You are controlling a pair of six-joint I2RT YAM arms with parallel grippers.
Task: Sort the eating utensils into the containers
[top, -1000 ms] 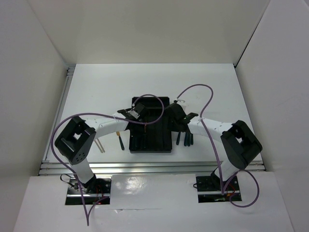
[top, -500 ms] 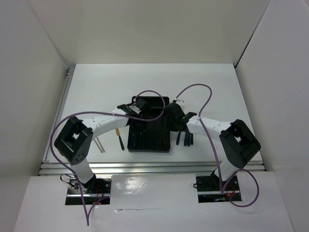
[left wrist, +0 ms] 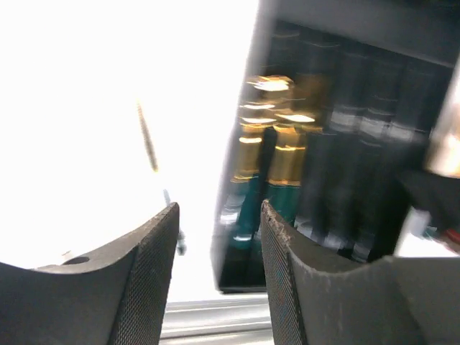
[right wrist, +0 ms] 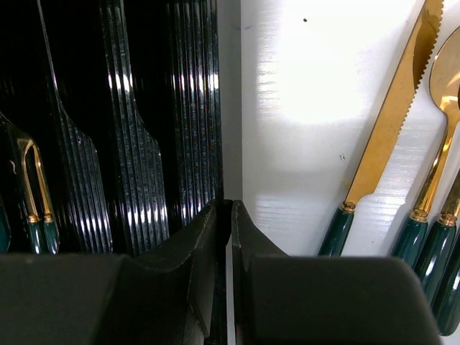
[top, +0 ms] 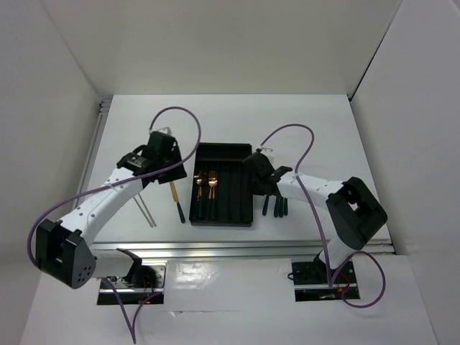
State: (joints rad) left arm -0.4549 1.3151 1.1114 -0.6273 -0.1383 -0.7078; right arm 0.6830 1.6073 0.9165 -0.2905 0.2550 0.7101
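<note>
The black tray lies mid-table with a gold-headed, green-handled spoon and fork in its left compartments, blurred in the left wrist view. My left gripper hovers left of the tray, open and empty. Below it a single utensil and the pale chopsticks lie on the table. My right gripper is shut on the tray's right wall, its fingertips pinching the thin rim. A knife and a spoon lie right of it.
Several green-handled utensils lie side by side just right of the tray. An aluminium rail runs along the table's near edge. White walls enclose the table on three sides.
My left gripper has opened and swung off the tray to the left. A spoon and a fork now show lying in the tray. The right gripper has stayed on the tray's rim.
</note>
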